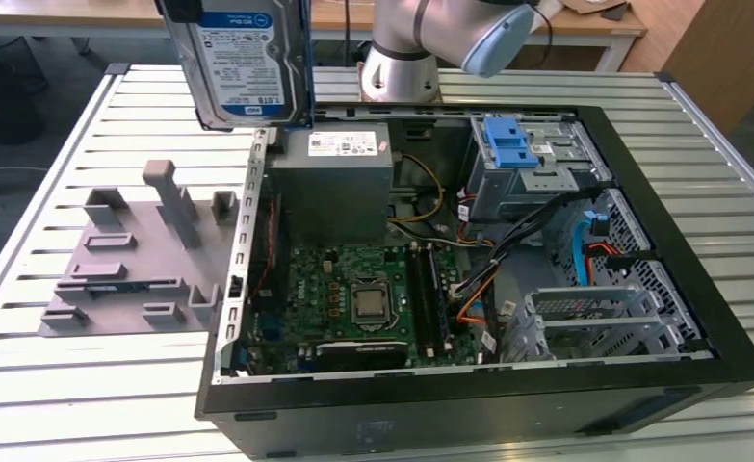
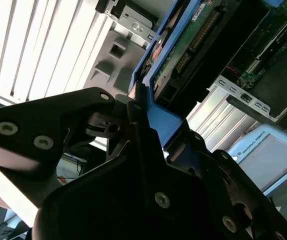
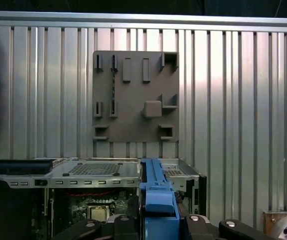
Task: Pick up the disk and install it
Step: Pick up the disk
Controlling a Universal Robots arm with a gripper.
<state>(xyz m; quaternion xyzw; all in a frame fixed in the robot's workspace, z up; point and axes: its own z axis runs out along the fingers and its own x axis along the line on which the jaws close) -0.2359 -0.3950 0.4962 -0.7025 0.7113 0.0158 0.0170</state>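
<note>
1. The gripper (image 2: 142, 111) is clamped on a blue side rail of the disk (image 1: 239, 63), which hangs upright above the open computer case's (image 1: 480, 390) far corner, at the exterior view's left.
2. I judge this carry needs the disk held square, clear of the case wall.
3. A slatted metal table (image 1: 42, 385) bears a grey fixture plate (image 1: 126, 265); a wooden desk (image 1: 557, 24) stands beyond.

Bare worktop (image 1: 42, 385) strip all round fixture plate (image 1: 139, 260) at the exterior view's left edge; plate's posts (image 1: 161, 188) stick up. Open case (image 1: 480, 409) takes most of the rest; its raised side wall (image 1: 254, 221) stands betw plate & interior. Thin bare strip past it at the exterior view's right. Inside: PSU (image 1: 331, 178) + blue drive cage (image 1: 521, 144) block the end by arm base (image 1: 400, 72), cables (image 1: 480, 279) cross the middle. Open room over mobo (image 1: 351, 289) & metal bay (image 1: 595, 318). Held disk (image 1: 239, 58) in gripper (image 3: 159, 222) hangs over that wall's arm-side end.
</note>
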